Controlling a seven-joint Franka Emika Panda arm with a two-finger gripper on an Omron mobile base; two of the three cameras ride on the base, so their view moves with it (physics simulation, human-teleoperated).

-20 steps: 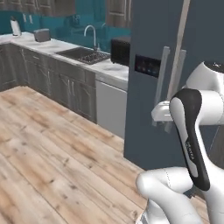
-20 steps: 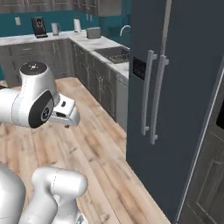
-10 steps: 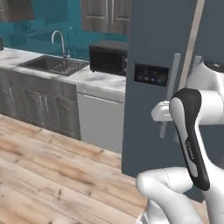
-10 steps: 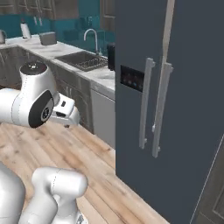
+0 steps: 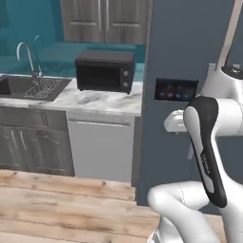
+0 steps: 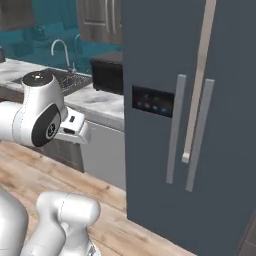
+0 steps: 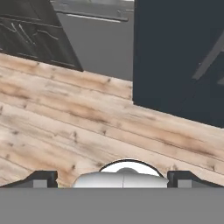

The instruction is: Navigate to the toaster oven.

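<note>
toaster oven (image 5: 105, 71) sits on the marble surface (image 5: 90, 98), just left of the tall dark fridge (image 6: 200, 115), ahead and left of the pincer (image 7: 112, 177). pincer fingertips stand wide apart, released, pointing down at the wooden floor (image 7: 65, 127).

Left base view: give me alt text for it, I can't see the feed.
A dark toaster oven sits on a marble counter, between a sink with faucet and a tall dark fridge. The white robot arm rises at lower right above wood flooring.

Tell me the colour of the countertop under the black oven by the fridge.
White marble countertop with grey veining, clearest in the left base view.
</note>
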